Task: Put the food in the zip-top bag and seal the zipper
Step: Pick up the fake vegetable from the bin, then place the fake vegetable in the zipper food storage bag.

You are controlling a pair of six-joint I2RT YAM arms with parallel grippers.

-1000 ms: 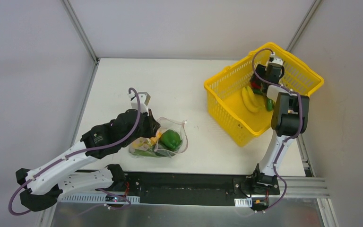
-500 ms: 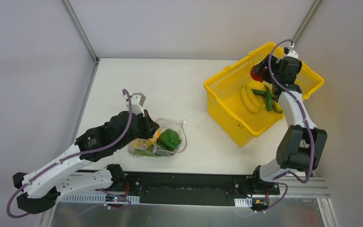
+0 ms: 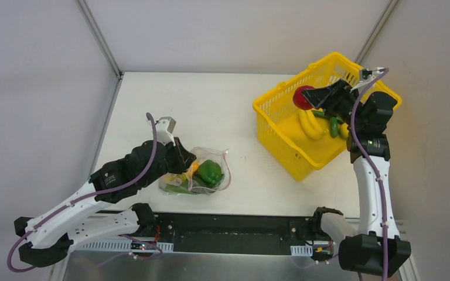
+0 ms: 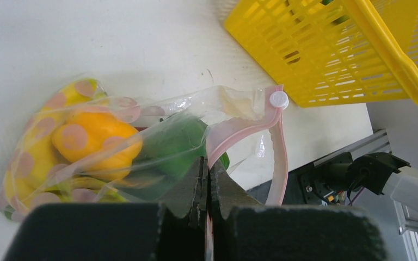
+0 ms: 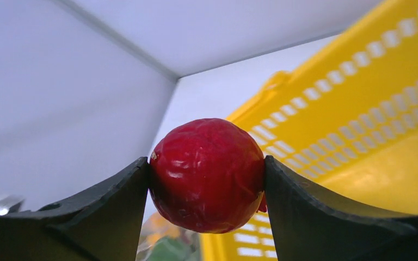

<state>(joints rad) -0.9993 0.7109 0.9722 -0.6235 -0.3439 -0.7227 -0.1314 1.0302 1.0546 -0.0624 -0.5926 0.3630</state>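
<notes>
Aloft, right claw (image 3: 309,98) clamps tomato (image 5: 207,175) above yellow basket (image 3: 281,126); left claw (image 4: 208,173) pinches zip-top bag (image 4: 234,103).

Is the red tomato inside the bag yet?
No, the right gripper is holding the red tomato up by the yellow basket, away from the zip-top bag.

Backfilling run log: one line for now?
left tool: shut on zip-top bag | right tool: shut on tomato, over basket | in bag: green pepper, orange pepper | zipper: unsealed
</notes>
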